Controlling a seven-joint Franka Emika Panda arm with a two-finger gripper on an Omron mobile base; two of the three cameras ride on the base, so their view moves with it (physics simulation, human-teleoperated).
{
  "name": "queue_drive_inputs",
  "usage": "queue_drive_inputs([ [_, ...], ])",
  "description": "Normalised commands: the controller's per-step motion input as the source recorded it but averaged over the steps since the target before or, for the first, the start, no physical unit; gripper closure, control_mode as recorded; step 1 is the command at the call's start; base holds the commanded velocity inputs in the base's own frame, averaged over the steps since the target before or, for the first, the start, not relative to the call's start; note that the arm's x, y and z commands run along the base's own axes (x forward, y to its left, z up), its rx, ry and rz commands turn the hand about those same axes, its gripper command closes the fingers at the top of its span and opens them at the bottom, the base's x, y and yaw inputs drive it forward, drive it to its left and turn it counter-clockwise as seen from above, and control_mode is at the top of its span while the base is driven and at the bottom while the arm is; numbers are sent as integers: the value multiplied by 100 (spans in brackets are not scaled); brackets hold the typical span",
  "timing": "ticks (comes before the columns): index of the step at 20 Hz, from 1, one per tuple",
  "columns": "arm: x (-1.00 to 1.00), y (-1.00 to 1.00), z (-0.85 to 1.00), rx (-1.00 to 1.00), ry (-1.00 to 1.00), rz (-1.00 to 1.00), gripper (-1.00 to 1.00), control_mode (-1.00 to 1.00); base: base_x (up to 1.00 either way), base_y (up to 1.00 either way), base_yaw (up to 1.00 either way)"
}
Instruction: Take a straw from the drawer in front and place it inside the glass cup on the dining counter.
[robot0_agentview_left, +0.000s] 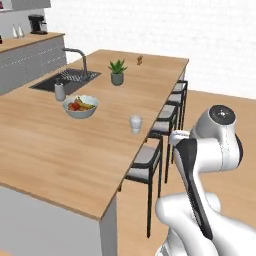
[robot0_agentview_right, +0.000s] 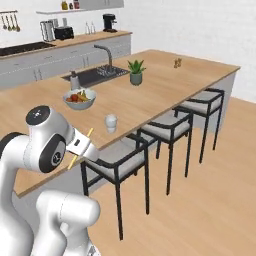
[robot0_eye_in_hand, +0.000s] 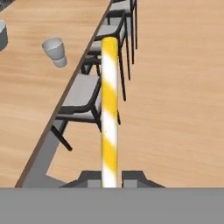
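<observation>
My gripper (robot0_eye_in_hand: 109, 178) is shut on the straw (robot0_eye_in_hand: 109, 105), a thin yellow-and-white striped stick that points away from the hand. In the right base view the gripper (robot0_agentview_right: 84, 148) holds the straw (robot0_agentview_right: 90, 133) tilted beside the near edge of the dining counter (robot0_agentview_right: 165, 85), over the stools. The glass cup (robot0_agentview_left: 135, 123) stands upright near the stool-side edge of the light wooden dining counter (robot0_agentview_left: 75, 155). From the hand, the glass cup (robot0_eye_in_hand: 55, 49) sits ahead and to the left of the straw's tip, on the dining counter (robot0_eye_in_hand: 26, 96). The drawer is out of view.
A fruit bowl (robot0_agentview_left: 80, 106) stands left of the cup, a grey cylinder (robot0_agentview_left: 59, 91) by the sink (robot0_agentview_left: 65, 80), and a potted plant (robot0_agentview_left: 117, 71) farther back. Dark-framed stools (robot0_agentview_right: 117, 162) line the counter's edge below the gripper. Open wooden floor lies to the right.
</observation>
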Motion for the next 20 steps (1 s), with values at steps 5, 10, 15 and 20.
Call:
queue_drive_inputs([
  [5, 0, 0, 0, 0, 0, 0, 100, 100, 37, -60, 57],
  [10, 0, 0, 0, 0, 0, 0, 100, 100, 0, -90, 50],
  [15, 0, 0, 0, 0, 0, 0, 100, 100, 22, -38, 41],
  [20, 0, 0, 0, 0, 0, 0, 100, 100, 22, -29, 36],
])
